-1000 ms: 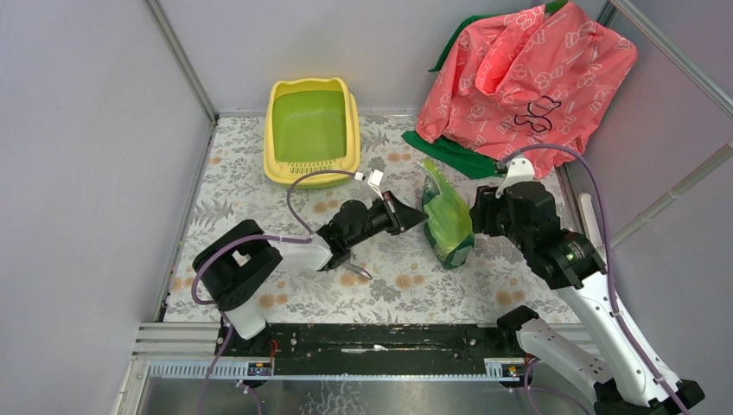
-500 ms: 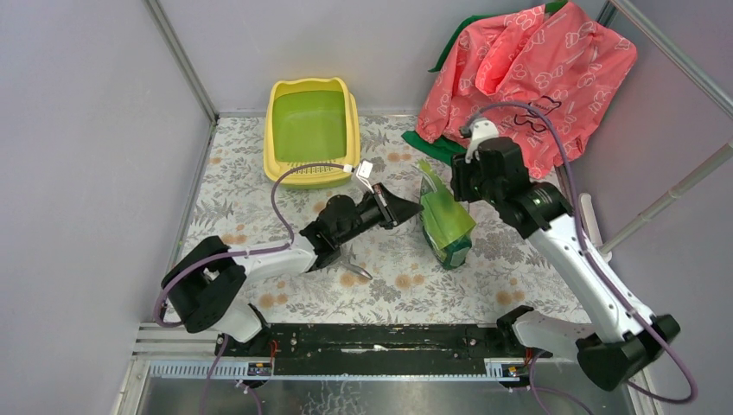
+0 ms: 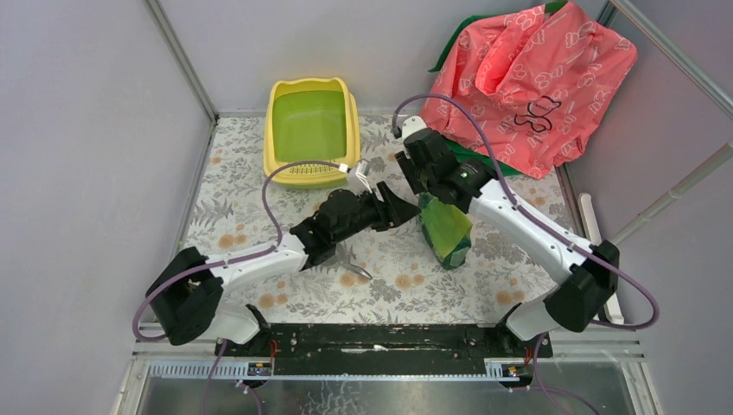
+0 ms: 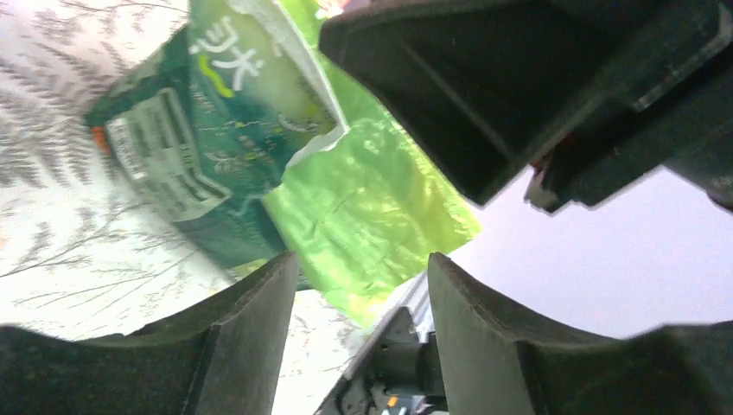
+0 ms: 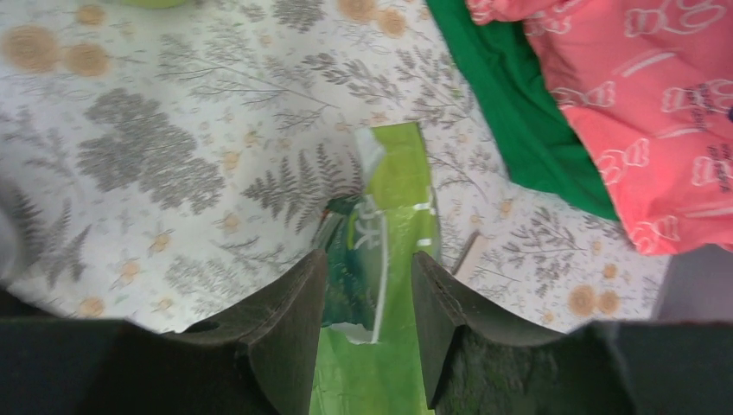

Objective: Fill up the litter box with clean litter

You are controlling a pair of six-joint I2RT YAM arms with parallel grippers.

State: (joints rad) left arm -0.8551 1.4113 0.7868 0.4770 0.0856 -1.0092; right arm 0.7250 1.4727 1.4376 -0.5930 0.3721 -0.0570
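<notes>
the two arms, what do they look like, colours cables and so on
Both have white links between bulky black joints: the left arm and the right arm. A purple cable loops along each. The left gripper and the right gripper each have two dark, wedge-shaped fingers.

1. Litter box (image 3: 309,175): yellow shell, green inside.
2. Bag (image 3: 448,229): glossy lime green, dark green panel, white lettering.
3. Table cover (image 3: 225,186): white, grey fern print, orange flowers.
4. Cloth (image 3: 536,78): coral pink, white outline motifs, one black line drawing.
5. Second cloth (image 5: 510,112): plain dark green.
6. Arms (image 3: 527,226): white links, black joints; cables (image 3: 264,192) purple.
7. Walls (image 3: 86,130): pale lilac-grey.
</notes>
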